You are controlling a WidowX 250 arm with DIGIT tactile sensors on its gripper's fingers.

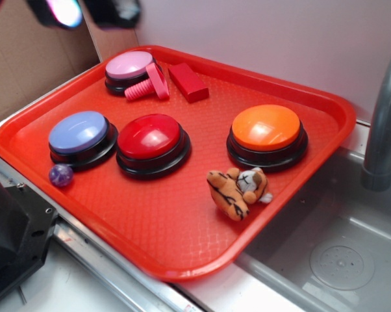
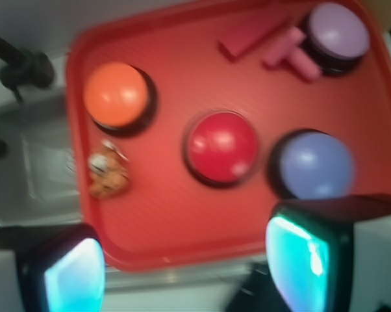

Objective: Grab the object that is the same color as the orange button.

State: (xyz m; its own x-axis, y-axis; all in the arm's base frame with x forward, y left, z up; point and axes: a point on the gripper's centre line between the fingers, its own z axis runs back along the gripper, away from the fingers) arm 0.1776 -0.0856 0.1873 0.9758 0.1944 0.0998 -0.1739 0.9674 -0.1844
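A small orange striped plush tiger (image 1: 238, 190) (image 2: 108, 173) lies on the red tray (image 1: 163, 234) near its right front edge, just in front of the orange button (image 1: 267, 130) (image 2: 115, 95). My gripper (image 2: 186, 266) hangs high above the tray, its jaws wide apart with nothing between them. In the exterior view only the gripper (image 1: 85, 12) tips show at the top left, far from the tiger. Its glowing pads (image 2: 75, 276) frame the tray's near rim in the wrist view.
On the tray also sit a red button (image 1: 150, 140), a blue button (image 1: 80, 135), a pink button (image 1: 129, 68), a pink bolt (image 1: 147, 84), a red block (image 1: 188, 82) and a purple ball (image 1: 61, 174). A sink (image 1: 338, 253) and grey faucet (image 1: 384, 123) lie right.
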